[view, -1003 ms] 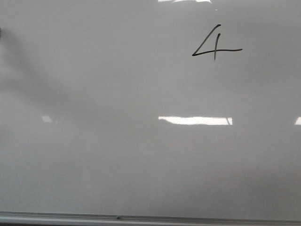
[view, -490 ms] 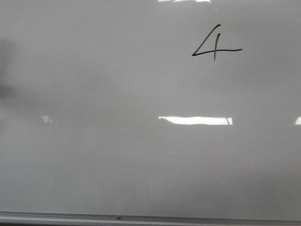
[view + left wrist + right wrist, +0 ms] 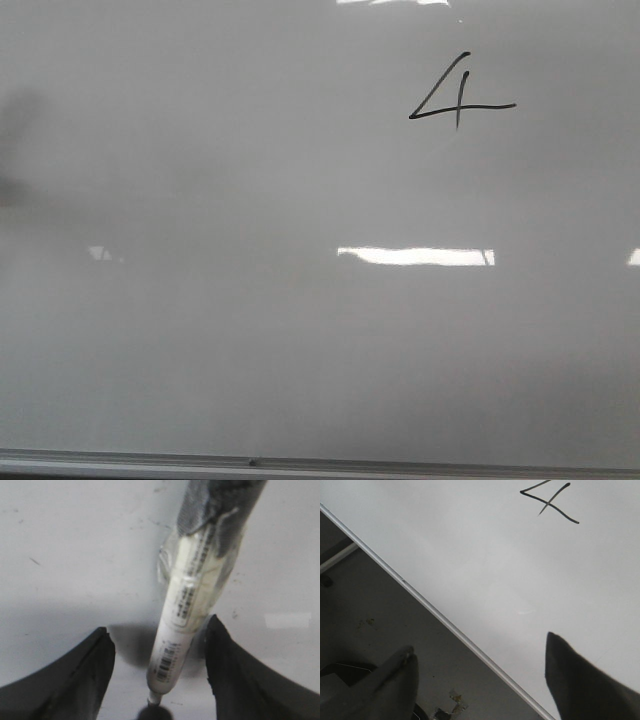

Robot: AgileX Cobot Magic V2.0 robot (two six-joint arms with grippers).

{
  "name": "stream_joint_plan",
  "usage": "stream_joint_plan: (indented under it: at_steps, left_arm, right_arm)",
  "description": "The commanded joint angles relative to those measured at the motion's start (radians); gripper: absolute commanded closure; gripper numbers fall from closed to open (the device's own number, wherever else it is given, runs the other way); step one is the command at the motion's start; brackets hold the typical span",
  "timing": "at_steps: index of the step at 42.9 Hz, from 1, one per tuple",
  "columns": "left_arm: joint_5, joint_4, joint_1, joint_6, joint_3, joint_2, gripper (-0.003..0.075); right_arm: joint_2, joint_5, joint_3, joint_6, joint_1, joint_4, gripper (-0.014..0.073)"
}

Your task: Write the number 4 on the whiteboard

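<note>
The number 4 (image 3: 458, 98) is drawn in thin black line at the upper right of the whiteboard (image 3: 300, 330); it also shows in the right wrist view (image 3: 547, 502). Neither gripper shows in the front view. In the left wrist view my left gripper (image 3: 157, 625) is open over the whiteboard (image 3: 75, 555). A white marker (image 3: 192, 590), wrapped in clear and black tape, runs between the fingers with a clear gap to one finger. My right gripper (image 3: 480, 642) is open and empty over the board's silver frame edge (image 3: 435, 612).
The board's silver frame (image 3: 300, 462) runs along the near edge. Bright light reflections (image 3: 415, 256) lie on the board. A faint dark shadow (image 3: 20, 150) sits at the left edge. Beyond the frame the right wrist view shows dark floor with bits of tape (image 3: 451, 705).
The dark shape and its slanted shadow at the board's left edge have drawn back to the left and faded. The number 4 is unchanged.
</note>
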State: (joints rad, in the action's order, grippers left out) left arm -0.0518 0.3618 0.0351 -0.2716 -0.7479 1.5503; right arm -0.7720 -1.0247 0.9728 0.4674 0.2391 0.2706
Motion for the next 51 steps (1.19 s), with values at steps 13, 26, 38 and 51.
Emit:
stream_joint_plan:
  at_steps: [13,26,38,51]
  left_arm:
    - [0.276,-0.013,-0.127,-0.004,-0.048,-0.278,0.0307]
    - [0.588,-0.077,-0.326,0.063,-0.048,-0.602,0.0310]
    - [0.699,-0.341,-0.517,0.209,-0.048,-0.769,0.0310]
    - [0.698,-0.362,-0.598,0.209,-0.048,-0.788,0.0311]
  right_arm:
    - [0.005,0.047,0.032,-0.054,-0.003,0.006,0.0044]
    - [0.041,-0.030,0.032,-0.200,-0.003,-0.049,0.0046]
    - [0.162,-0.092,0.032,-0.211,-0.003,-0.051,0.0046]
    - [0.273,-0.143,0.028,-0.238,-0.003,-0.056,0.0046]
